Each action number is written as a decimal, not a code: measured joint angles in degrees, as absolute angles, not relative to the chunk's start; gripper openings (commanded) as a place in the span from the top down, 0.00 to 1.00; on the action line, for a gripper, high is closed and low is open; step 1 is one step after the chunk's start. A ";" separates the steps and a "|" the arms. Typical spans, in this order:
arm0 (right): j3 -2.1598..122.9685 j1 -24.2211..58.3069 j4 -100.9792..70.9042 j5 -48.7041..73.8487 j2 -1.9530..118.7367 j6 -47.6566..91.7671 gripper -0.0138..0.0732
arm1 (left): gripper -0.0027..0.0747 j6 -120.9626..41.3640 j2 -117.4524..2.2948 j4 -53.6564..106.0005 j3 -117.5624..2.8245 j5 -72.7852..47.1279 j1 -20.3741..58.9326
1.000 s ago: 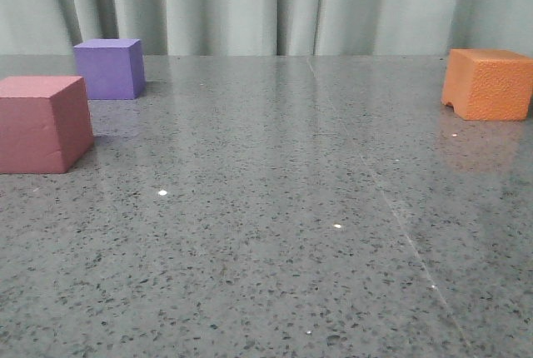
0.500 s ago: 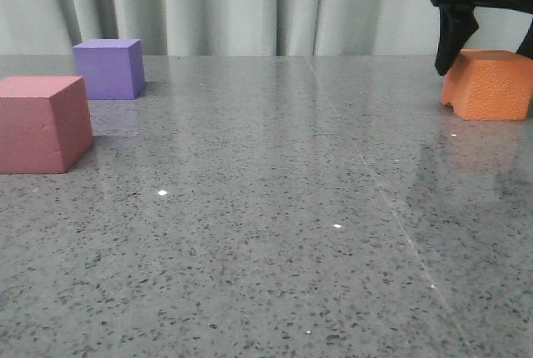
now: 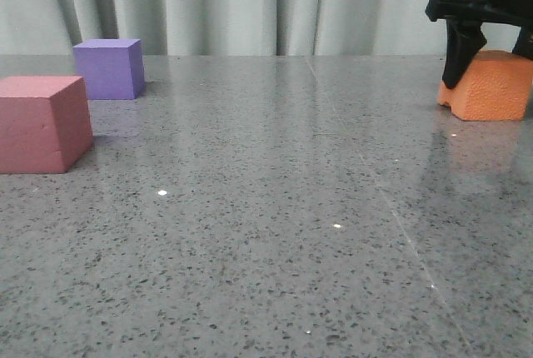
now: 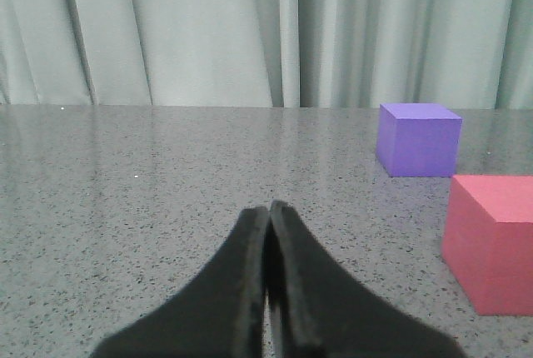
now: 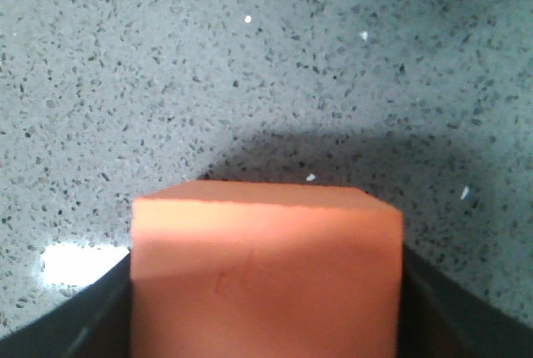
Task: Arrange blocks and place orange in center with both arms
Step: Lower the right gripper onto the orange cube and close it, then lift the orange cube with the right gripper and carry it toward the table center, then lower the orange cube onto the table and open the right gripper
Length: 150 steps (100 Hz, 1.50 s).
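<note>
Three foam cubes were on the table (image 3: 275, 233): one pinkish-red cube (image 3: 43, 123), one purple cube (image 3: 108, 67), one orange cube (image 3: 493, 85). No writing showed on any. The right gripper (image 3: 493, 37) squeezed the orange cube. The left gripper (image 4: 268, 216) was pressed shut and held nothing.

A: Front camera sits low, looking forward across the table (image 3: 266, 250) toward the curtain (image 3: 250, 4).

B: Left wrist camera — also low — shares the purple cube (image 4: 418, 138) and pink cube (image 4: 493, 241). Right wrist camera looks straight down, close on the orange cube (image 5: 266, 275).
</note>
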State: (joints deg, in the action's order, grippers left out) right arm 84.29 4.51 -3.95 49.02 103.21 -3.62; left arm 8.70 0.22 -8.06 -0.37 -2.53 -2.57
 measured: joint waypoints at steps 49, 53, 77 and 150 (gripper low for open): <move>93.07 12.84 -6.87 54.78 102.58 -7.15 0.64 | 0.99 8.70 0.22 -8.06 -0.37 -2.53 -2.57; 94.06 14.84 -6.97 54.78 102.58 -8.40 0.64 | 0.99 8.70 0.22 -8.06 -0.37 -2.53 -2.57; 99.52 26.54 -1.54 54.80 103.30 -17.92 0.64 | 0.99 8.70 0.22 -8.06 -0.37 -2.53 -2.57; 110.92 38.94 9.02 58.00 119.12 -37.12 0.62 | 0.99 8.70 0.22 -8.06 -0.37 -2.53 -2.57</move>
